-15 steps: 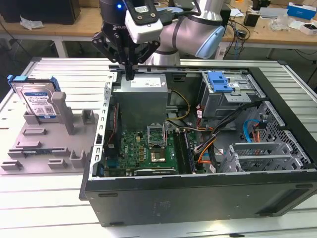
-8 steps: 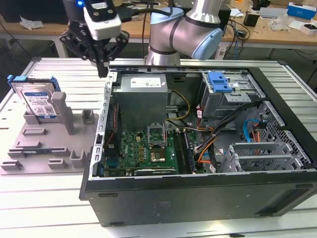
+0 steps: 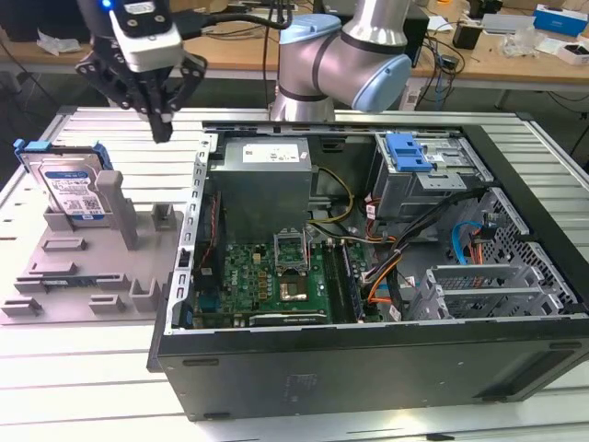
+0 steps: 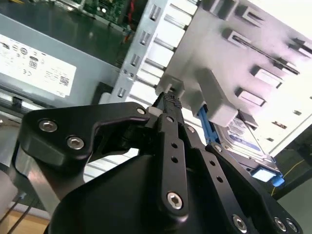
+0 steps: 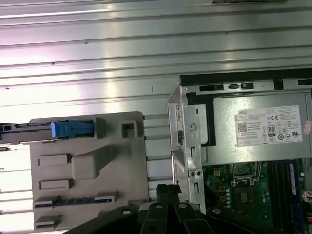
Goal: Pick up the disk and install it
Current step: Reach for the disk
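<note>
Pincer (image 3: 162,129) is pinched shut on nothing. It points straight down off the arm, hanging over the grey holder (image 3: 83,267) beside the open PC case (image 3: 368,359). The disk (image 3: 72,189) sits in that holder at the exterior view's left, apart from the pincer. It stands on edge, leaning back a bit, blue bracket on top, label facing the camera. Can't tell which way its long axis runs.
</note>
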Robot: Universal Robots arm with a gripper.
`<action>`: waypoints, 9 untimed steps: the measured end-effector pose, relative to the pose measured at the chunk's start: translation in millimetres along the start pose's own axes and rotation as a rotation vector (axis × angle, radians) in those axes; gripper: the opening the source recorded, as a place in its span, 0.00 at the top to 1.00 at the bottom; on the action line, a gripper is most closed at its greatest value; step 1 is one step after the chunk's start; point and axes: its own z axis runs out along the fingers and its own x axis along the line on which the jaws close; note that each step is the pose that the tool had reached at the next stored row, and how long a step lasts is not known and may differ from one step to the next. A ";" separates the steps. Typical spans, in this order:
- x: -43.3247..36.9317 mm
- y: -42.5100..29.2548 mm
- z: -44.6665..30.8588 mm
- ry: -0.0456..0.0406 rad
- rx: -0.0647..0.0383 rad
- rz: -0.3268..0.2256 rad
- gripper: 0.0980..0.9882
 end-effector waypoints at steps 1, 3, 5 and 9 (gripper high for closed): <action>5.6 0.7 0.0 0.0011 0.000 0.000 0.99; 12.0 1.8 0.1 0.0025 0.000 0.000 0.99; 21.0 3.7 0.3 0.0042 0.000 0.000 0.99; 37.2 8.0 0.7 0.0071 0.001 0.000 0.99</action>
